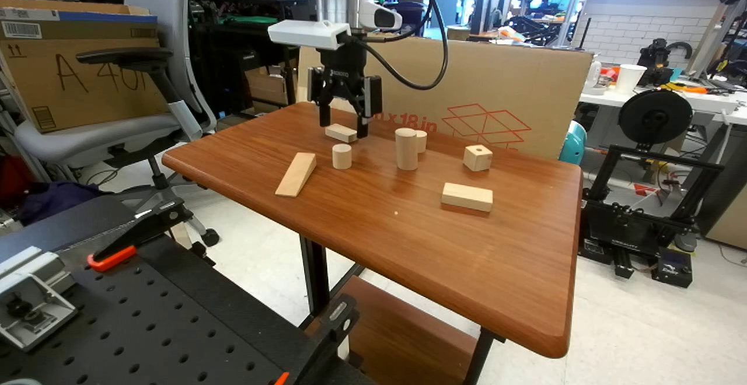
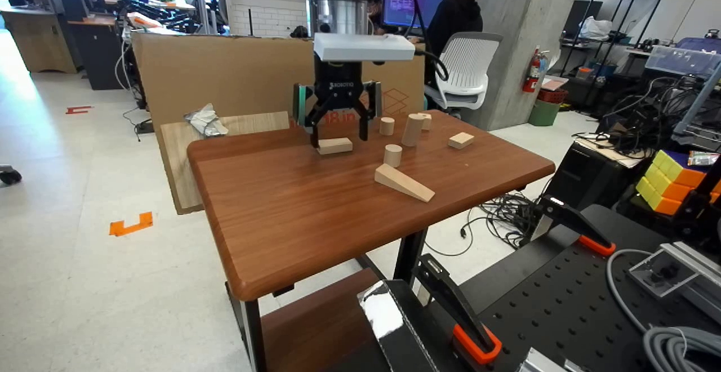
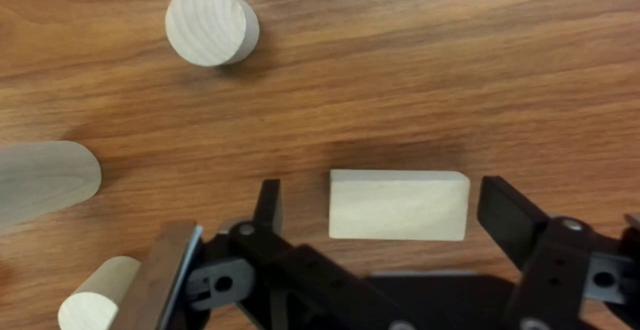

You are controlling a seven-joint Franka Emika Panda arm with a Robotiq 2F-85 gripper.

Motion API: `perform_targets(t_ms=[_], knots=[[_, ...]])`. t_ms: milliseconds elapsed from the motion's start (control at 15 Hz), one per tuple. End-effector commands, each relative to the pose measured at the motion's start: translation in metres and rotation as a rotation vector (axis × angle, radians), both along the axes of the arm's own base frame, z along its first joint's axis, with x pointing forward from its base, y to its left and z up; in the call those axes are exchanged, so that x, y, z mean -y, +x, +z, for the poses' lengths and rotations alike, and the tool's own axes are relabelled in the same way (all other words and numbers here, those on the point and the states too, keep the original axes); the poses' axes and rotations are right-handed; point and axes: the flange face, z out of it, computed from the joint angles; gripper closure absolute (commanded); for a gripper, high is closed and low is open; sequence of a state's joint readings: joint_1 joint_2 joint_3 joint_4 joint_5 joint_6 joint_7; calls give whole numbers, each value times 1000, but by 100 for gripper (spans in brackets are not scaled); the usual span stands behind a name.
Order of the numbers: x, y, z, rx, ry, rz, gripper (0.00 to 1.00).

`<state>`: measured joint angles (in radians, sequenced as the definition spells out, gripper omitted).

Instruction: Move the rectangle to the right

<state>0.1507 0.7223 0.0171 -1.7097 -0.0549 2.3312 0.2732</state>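
One brown wood-topped bench [image 2: 270, 191] carries seven pieces of pale wood, and one large brown cardboard sheet [image 1: 525, 70] stands on edge behind it. One white-and-silver robot arm [image 1: 341, 9] extends down from the top of both exterior views, its wrist vertical, with one white bar-shaped housing [image 2: 363, 48] mounted across it. Beneath hangs one black two-fingered gripper [image 2: 338, 138], pointing straight down near the far edge of the bench, released, its fingers spread wide. Of the wood, one pale wedge [image 2: 402, 182] lies with its thin end toward the near edge, and one tall, round, pale cylinder [image 1: 406, 150] stands upright. Two flat rectangular blocks of pale plain wood fit the task's rectangle, and I cannot tell which is meant: one block [image 3: 399, 205] lies below the gripper, between the fingers in the wrist view, nearer the finger on that picture's right; the other block [image 1: 467, 196] lies well apart, toward the right in both exterior views. One pale wooden cube [image 1: 477, 158] with a round hole in its top sits near that last block. Two short, round, pale cylinders stand on end: one short cylinder [image 3: 212, 25] near the wedge's thick end, the other short cylinder [image 1: 421, 140] partly hidden by the tall one in an exterior view. Smallest is one pale speck [image 1: 396, 213] on the bench top.
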Motion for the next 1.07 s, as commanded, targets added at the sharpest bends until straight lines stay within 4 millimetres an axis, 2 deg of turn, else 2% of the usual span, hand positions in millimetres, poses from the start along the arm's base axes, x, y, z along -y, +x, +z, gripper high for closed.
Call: perform_targets(t_ms=[0, 67, 333, 667, 1000], knots=[[-2, 9, -5, -10, -20, 32, 25], [-3, 10, -6, -12, -21, 38, 26], [-8, 13, -1, -11, -22, 51, 58], [-20, 11, 21, 6, -22, 70, 58], [-42, -10, 65, 34, -73, 134, 58]])
